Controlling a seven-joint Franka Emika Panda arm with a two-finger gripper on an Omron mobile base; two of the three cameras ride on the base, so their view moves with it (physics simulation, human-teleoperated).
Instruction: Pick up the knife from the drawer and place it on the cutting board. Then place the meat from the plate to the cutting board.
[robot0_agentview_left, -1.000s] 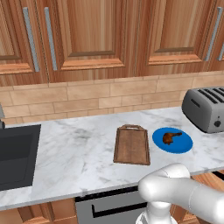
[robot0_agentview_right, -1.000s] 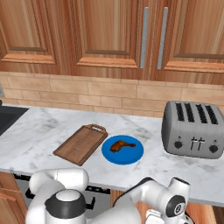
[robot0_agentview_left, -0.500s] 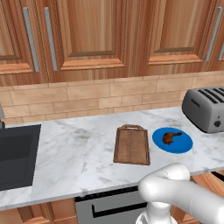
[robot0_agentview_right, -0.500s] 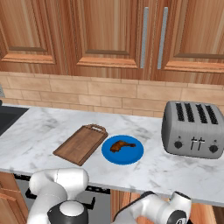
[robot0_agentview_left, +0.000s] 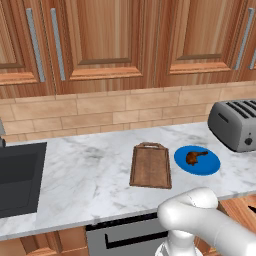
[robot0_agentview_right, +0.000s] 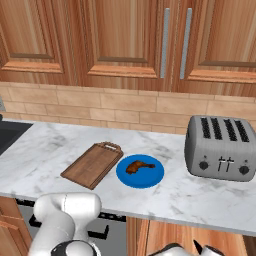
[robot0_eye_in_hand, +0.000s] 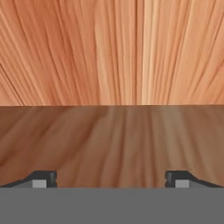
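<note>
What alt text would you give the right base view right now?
A marble counter holds a bare cutting board, a blue plate with the meat on it just right of the board, and a toaster farther right. Wooden cabinets hang above a tan brick backsplash.

The worktop (robot0_agentview_left: 90, 170) is veined marble, the board (robot0_agentview_left: 150, 167) matt dark wood, the plate (robot0_agentview_left: 210, 165) smooth blue, the toaster (robot0_agentview_right: 219, 147) brushed metal, the cabinets (robot0_agentview_left: 110, 45) grained reddish wood.

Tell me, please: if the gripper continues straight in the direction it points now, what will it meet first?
Probably a reddish-brown wooden surface close ahead of the gripper, whose fingers stand wide apart; likely cabinet or drawer wood, but depth is unclear.
</note>
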